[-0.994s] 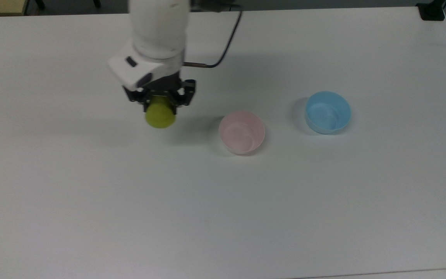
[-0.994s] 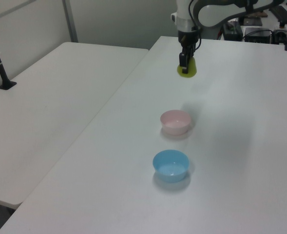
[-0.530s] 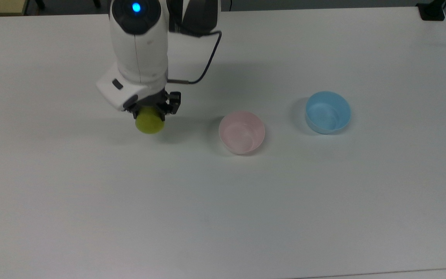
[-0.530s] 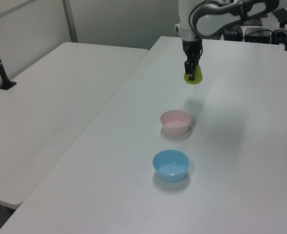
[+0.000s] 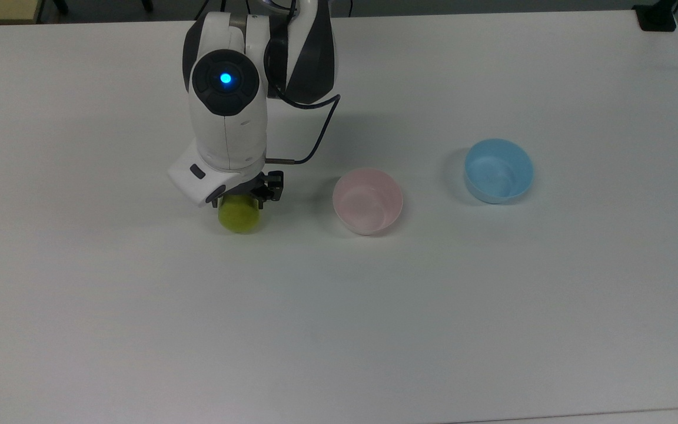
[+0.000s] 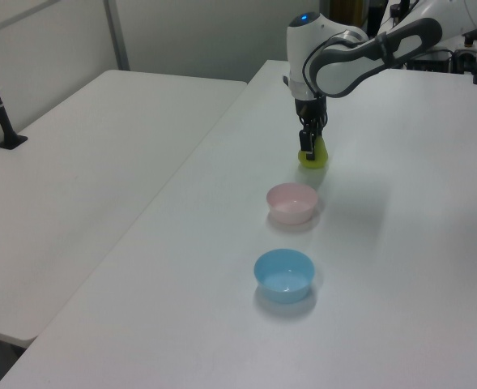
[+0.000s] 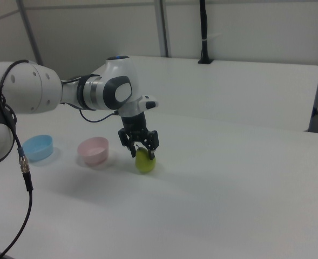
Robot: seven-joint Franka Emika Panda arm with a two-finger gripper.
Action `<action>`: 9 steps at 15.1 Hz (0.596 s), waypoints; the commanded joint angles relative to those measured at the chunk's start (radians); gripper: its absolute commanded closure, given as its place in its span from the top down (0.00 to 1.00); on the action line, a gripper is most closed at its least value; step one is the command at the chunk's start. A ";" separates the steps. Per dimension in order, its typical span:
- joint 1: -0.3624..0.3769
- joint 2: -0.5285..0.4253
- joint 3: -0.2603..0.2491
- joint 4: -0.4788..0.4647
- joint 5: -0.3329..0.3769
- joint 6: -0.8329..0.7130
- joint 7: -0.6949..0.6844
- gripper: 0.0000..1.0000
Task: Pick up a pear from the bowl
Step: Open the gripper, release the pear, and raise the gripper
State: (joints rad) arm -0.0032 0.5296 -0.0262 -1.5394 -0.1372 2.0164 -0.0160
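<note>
The yellow-green pear [image 5: 240,219] stands upright, low at the white table, to the top view's left of the pale pink bowl [image 5: 368,203]. My gripper [image 5: 245,199] points straight down with its fingers opening around the pear's narrow top. In the right view the pear [image 7: 145,163] rests on or just above the tabletop under my gripper [image 7: 142,152], with the pink bowl [image 7: 94,151] a short way to the right view's left. The left view has the pear [image 6: 314,156] beyond the pink bowl [image 6: 291,203], which holds nothing.
A light blue bowl [image 5: 498,171] of similar size sits past the pink one at the top view's right, also holding nothing. A black cable [image 5: 315,138] loops from the arm's wrist. A second white table [image 6: 84,162] adjoins at the left view's left.
My arm has carried the pear toward the top view's bottom and lowered it from well above the table down to the surface. Both bowls stayed put.
</note>
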 commanded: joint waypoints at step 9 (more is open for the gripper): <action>0.005 -0.267 0.017 -0.013 0.027 -0.204 0.094 1.00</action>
State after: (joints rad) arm -0.0029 0.3713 -0.0222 -1.5145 -0.1344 1.9176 0.0490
